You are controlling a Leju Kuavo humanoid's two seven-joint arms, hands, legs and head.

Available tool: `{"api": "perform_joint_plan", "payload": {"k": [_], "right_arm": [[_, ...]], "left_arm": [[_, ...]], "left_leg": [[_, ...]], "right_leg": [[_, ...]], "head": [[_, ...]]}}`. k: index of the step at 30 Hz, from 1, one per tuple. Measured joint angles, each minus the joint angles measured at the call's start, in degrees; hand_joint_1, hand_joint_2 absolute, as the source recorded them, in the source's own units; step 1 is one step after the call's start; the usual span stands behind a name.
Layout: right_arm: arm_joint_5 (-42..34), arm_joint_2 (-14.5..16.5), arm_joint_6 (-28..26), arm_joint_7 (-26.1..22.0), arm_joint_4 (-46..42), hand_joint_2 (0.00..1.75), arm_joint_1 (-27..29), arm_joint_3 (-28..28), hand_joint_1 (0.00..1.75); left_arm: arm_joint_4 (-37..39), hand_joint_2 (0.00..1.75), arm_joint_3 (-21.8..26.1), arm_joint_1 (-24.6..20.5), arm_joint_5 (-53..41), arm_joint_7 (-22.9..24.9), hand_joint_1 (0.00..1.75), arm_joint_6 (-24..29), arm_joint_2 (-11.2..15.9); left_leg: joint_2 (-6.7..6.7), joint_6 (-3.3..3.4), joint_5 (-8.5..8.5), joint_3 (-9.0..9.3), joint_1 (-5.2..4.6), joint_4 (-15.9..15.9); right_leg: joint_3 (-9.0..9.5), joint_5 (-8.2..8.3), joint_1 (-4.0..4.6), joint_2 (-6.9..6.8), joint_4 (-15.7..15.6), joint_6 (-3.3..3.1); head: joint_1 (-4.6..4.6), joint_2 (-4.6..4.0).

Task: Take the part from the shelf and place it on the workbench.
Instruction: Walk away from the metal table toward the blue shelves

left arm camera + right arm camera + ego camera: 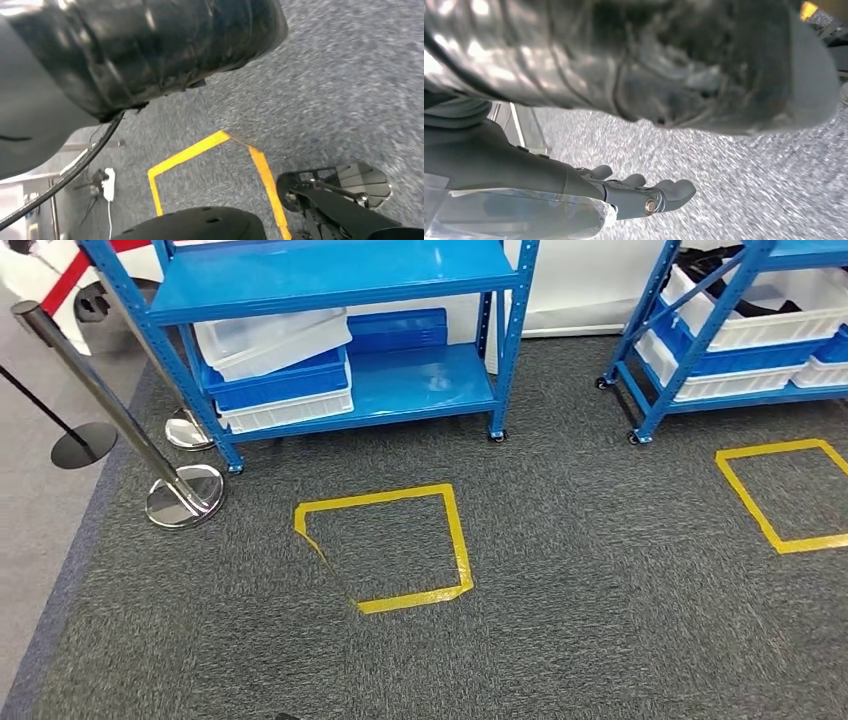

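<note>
Closest to us, the right hand (574,180) comes in dark grey in the right wrist view. Its fingers (674,190) reach out nearly straight, side by side, over blurred grey carpet (600,620), with nothing between them. Clear film (524,215) lies along the wrist end of that hand.

We see the left hand (25,125) as a smooth grey shape pressed close to the left wrist camera. We cannot tell how its fingers lie or whether they hold anything.

From the head view we look down on the carpet. A square of yellow tape (415,598) is stuck to it at the centre. A second square (747,495) lies at 3 o'clock, cut off by the picture edge.

At 12 o'clock, beyond the centre square, stands a blue shelf (330,280) on small wheels. On the left half of its lowest level a clear bin (270,340) sits tilted on top of a blue bin (285,380), which rests on a white bin (290,408).

At 2 o'clock stands another shelf (700,340), also blue. It carries white bins (770,325). Dark items lie in the upper one.

We cannot tell which of these, if any, is the part, or where the part lies.

At 9 o'clock a chrome post (100,390) leans up from a round base (185,495) on the carpet. A black base (83,443) sits further out on the pale floor (30,560).
</note>
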Motion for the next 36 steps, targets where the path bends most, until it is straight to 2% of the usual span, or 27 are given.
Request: {"api": "perform_joint_plan", "payload": {"k": [2,3,4,6,7,9,11,12,13,14,15,17,18,19,22,24,25,27,28,29,30,31,32,33,34,35,36], "right_arm": [[0.0,0.01,-0.1,0.0,-0.01,0.0,-0.09,0.0,0.0],[0.0,0.0,-0.17,0.0,-0.02,0.0,-0.11,0.0,0.0],[-0.04,-0.01,-0.5,-0.05,-0.01,0.0,-0.14,0.0,0.0],[-0.29,-0.01,-2.11,-0.39,-0.02,0.0,-0.25,0.0,0.0],[-0.51,-0.02,-3.28,-0.67,-0.03,0.0,-0.34,0.0,0.0],[-0.86,-0.16,-5.16,-1.11,-0.07,0.0,-0.46,0.0,0.0],[-1.0,-0.34,-5.99,-1.17,-0.08,0.0,-0.34,0.0,0.0],[-1.02,-0.39,-6.14,-1.15,-0.08,0.0,-0.21,0.0,0.0],[-1.02,-0.43,-6.21,-1.1,-0.07,0.0,-0.07,0.0,0.0],[-0.99,-0.45,-6.21,-1.07,-0.05,0.0,0.06,0.0,0.0],[-0.97,-0.45,-6.19,-1.03,-0.04,0.0,0.17,0.0,0.0],[-0.93,-0.53,-6.15,-0.96,-0.02,0.0,0.25,0.0,0.0],[-0.93,-0.58,-6.13,-0.93,-0.01,0.0,0.23,0.0,0.0],[-0.94,-0.62,-6.11,-0.93,-0.01,0.0,0.19,0.0,0.0],[-0.94,-0.64,-6.08,-0.9,0.01,0.0,0.06,0.0,0.0],[-0.94,-0.69,-6.07,-0.85,0.01,0.0,0.07,0.0,0.0],[-0.95,-0.76,-6.08,-0.82,0.01,0.0,0.08,0.0,0.0],[-0.96,-0.88,-6.09,-0.81,0.01,0.0,0.07,0.0,0.0],[-0.98,-0.9,-6.09,-0.8,0.01,0.0,0.07,0.0,0.0],[-0.99,-0.91,-6.09,-0.8,0.01,0.0,0.07,0.0,0.0],[-1.01,-0.91,-6.08,-0.8,0.01,0.0,0.08,0.0,0.0],[-1.02,-0.91,-6.05,-0.8,0.01,0.0,0.09,0.0,0.0],[-1.03,-0.91,-6.0,-0.81,0.01,0.0,0.09,0.0,0.0],[-1.03,-0.91,-5.96,-0.81,0.01,0.0,0.08,0.0,0.0],[-1.03,-0.91,-5.92,-0.81,0.01,0.0,0.05,0.0,0.0],[-1.03,-0.92,-5.9,-0.81,0.01,0.0,0.02,0.0,0.0],[-1.03,-0.92,-5.9,-0.81,0.01,0.0,-0.02,0.0,0.0]], "left_arm": [[0.0,0.0,-0.01,-0.03,0.04,-0.07,0.0,0.03,-0.01],[0.0,0.0,-0.02,-0.11,0.07,-0.09,0.0,0.05,-0.01],[0.0,0.0,-0.02,-0.19,0.11,-0.1,0.0,0.07,-0.01],[0.0,0.0,-0.02,-0.14,0.47,-0.12,0.0,0.18,-0.01],[0.0,0.0,-0.02,0.0,0.75,-0.11,0.0,0.26,-0.01],[0.0,0.0,-0.01,0.12,1.21,-0.15,0.0,0.5,-0.03],[0.0,0.0,-0.01,-0.05,1.48,-0.25,0.0,0.75,-0.16],[0.0,0.0,-0.01,-0.16,1.58,-0.3,0.0,0.84,-0.22],[0.0,0.0,-0.01,-0.21,1.7,-0.34,0.0,0.93,-0.29],[0.0,0.0,-0.02,-0.2,1.79,-0.38,0.0,1.0,-0.32],[0.0,0.0,-0.02,-0.15,1.84,-0.41,0.0,1.06,-0.33],[0.0,0.0,-0.02,-0.09,1.9,-0.48,0.0,1.19,-0.38],[0.0,0.0,-0.02,-0.11,1.9,-0.52,0.0,1.24,-0.41],[0.0,0.0,-0.02,-0.13,1.91,-0.56,0.0,1.27,-0.44],[0.0,0.0,-0.02,-0.08,1.93,-0.61,0.0,1.34,-0.46],[0.0,0.0,-0.02,-0.04,1.93,-0.64,0.0,1.36,-0.47],[0.0,0.0,-0.02,-0.07,1.93,-0.68,0.0,1.37,-0.47],[0.0,0.0,-0.01,-0.1,1.92,-0.78,0.0,1.39,-0.48],[0.0,0.0,-0.01,-0.07,1.92,-0.82,0.0,1.39,-0.5],[0.0,0.0,-0.01,-0.03,1.92,-0.86,0.0,1.39,-0.53],[0.0,0.0,-0.02,0.02,1.92,-0.91,0.0,1.39,-0.55],[0.0,0.0,-0.02,0.05,1.93,-0.98,0.0,1.39,-0.56],[0.0,0.0,-0.02,0.05,1.94,-1.06,0.0,1.39,-0.56],[0.0,0.0,-0.02,0.02,1.96,-1.12,0.0,1.39,-0.56],[0.0,0.0,-0.02,-0.05,1.98,-1.19,0.0,1.39,-0.56],[0.0,0.0,-0.01,-0.11,2.0,-1.24,0.0,1.39,-0.56],[0.0,0.0,-0.01,-0.13,2.02,-1.26,0.0,1.38,-0.56]], "left_leg": [[2.29,0.54,3.07,4.41,-0.37,-7.9],[3.29,0.96,3.87,6.0,-0.64,-10.83],[3.94,1.37,4.03,6.78,-0.91,-12.37],[3.2,2.05,3.97,6.83,-1.15,-12.89],[2.72,2.36,4.08,6.95,-1.04,-13.15],[1.99,3.05,4.39,7.29,-0.76,-13.79],[1.34,3.61,4.46,7.46,-0.69,-14.04],[0.95,3.79,4.42,7.46,-0.72,-14.02],[0.49,3.87,4.35,7.5,-0.75,-13.99],[0.04,3.91,4.27,7.57,-0.76,-13.95],[-0.39,3.86,4.17,7.68,-0.76,-13.87],[-1.06,3.55,3.89,7.89,-0.73,-13.59],[-1.3,3.27,3.68,7.84,-0.82,-13.27],[-1.45,2.99,3.55,7.73,-0.89,-13.04],[-1.66,2.12,3.45,7.49,-0.89,-12.91],[-1.34,1.5,2.58,6.98,-0.73,-11.63],[-1.1,1.2,1.41,6.0,-0.65,-9.55],[-0.7,0.72,-1.8,2.45,-0.44,-2.58],[-0.66,0.56,-2.96,0.57,-0.34,0.89],[-0.62,0.46,-3.21,-0.65,-0.26,2.98],[-0.57,0.43,-2.39,-0.86,-0.22,3.02],[-0.48,0.49,-0.63,0.05,-0.19,0.88],[-0.31,0.65,1.64,1.85,-0.19,-2.94],[-0.07,0.84,3.2,3.78,-0.28,-6.79],[0.1,1.09,4.12,5.36,-0.42,-9.94],[0.21,1.35,4.35,6.31,-0.57,-11.84],[0.2,1.6,3.95,6.62,-0.73,-12.42]], "right_leg": [[0.37,-0.34,0.18,-1.33,0.02,0.36],[0.55,-0.53,0.31,-1.91,0.04,0.62],[0.68,-0.7,0.43,-2.42,0.02,0.89],[0.99,-0.85,0.56,-3.33,-0.18,1.44],[1.15,-1.0,0.46,-3.27,-0.19,1.76],[0.53,-2.55,0.26,-0.9,1.78,2.26],[-2.51,-5.94,0.11,2.25,8.12,2.47],[-4.55,-7.46,0.1,2.93,11.94,2.53],[-6.21,-8.08,0.08,3.2,14.76,2.59],[-7.07,-7.59,0.05,3.3,15.75,2.64],[-6.89,-5.96,-0.01,3.32,14.52,2.65],[-4.35,-1.42,-0.21,3.56,7.63,2.51],[-3.09,0.08,-0.19,3.81,4.27,2.37],[-2.32,0.87,-0.16,4.05,2.08,2.18],[-2.06,1.0,0.09,4.25,0.88,1.39],[-1.72,1.19,0.0,4.04,0.45,0.72],[-1.53,1.25,-0.1,3.91,0.23,0.39],[-1.35,1.11,-0.03,3.66,0.14,-0.06],[-1.29,0.99,0.03,3.56,0.15,-0.23],[-1.17,0.86,0.08,3.5,0.17,-0.29],[-0.99,0.71,0.1,3.47,0.18,-0.29],[-0.73,0.53,0.1,3.46,0.19,-0.22],[-0.39,0.3,0.1,3.47,0.19,-0.08],[-0.1,0.04,0.16,3.46,0.2,0.12],[0.09,-0.2,0.24,3.46,0.23,0.38],[0.22,-0.38,0.32,3.43,0.2,0.67],[0.28,-0.49,0.38,3.39,0.09,0.96]], "head": [[-0.02,0.0],[0.04,0.0],[0.06,0.0],[0.13,0.0],[0.1,0.0],[0.22,0.0],[0.44,0.0],[0.51,0.0],[0.52,0.0],[0.53,0.0],[0.54,0.0],[0.54,0.0],[0.54,0.0],[0.52,0.0],[0.49,0.0],[0.39,0.0],[0.28,0.0],[0.05,0.0],[0.06,0.0],[0.04,0.0],[0.04,0.0],[0.03,0.0],[0.02,0.0],[0.04,0.0],[0.04,0.0],[0.1,0.0],[0.14,0.0]]}}
